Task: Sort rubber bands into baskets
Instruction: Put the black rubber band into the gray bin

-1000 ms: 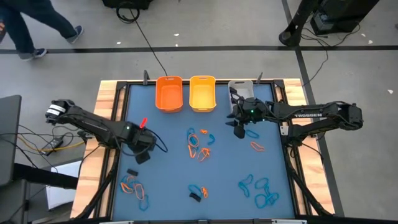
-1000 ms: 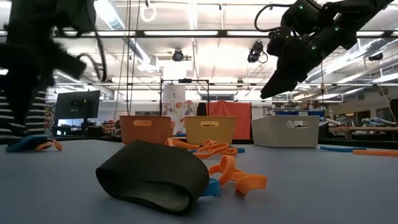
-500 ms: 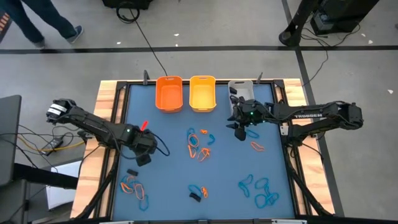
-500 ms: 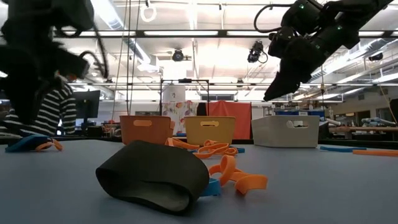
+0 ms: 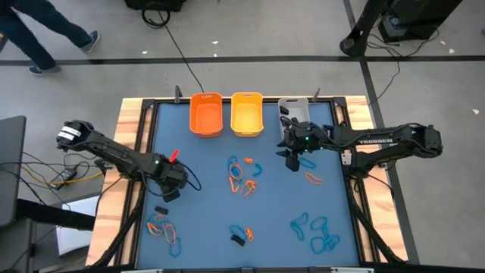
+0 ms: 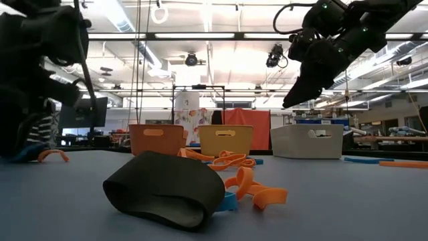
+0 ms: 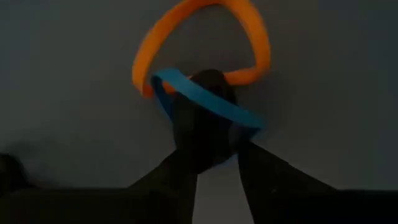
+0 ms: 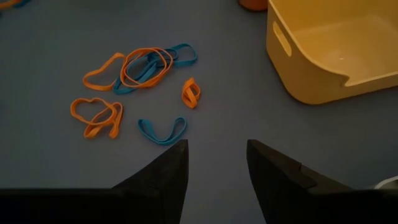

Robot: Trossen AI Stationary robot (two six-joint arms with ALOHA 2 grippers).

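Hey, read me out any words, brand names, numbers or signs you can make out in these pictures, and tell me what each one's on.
"TROSSEN": white letters on the right arm, seen from above.
The poster on the stand in the room behind the table: pictures or print, too small to read.
The orange basket, yellow basket and grey basket: no label visible.
Nothing else readable.

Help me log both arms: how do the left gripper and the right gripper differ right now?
The left gripper is low at the mat's left side, its fingers at a blue band and an orange band; the right gripper hangs high near the grey basket. The left gripper's opening is unclear; the right gripper is open and empty. The left points straight down at the blue mat; the right is tilted, about halfway between down and level.
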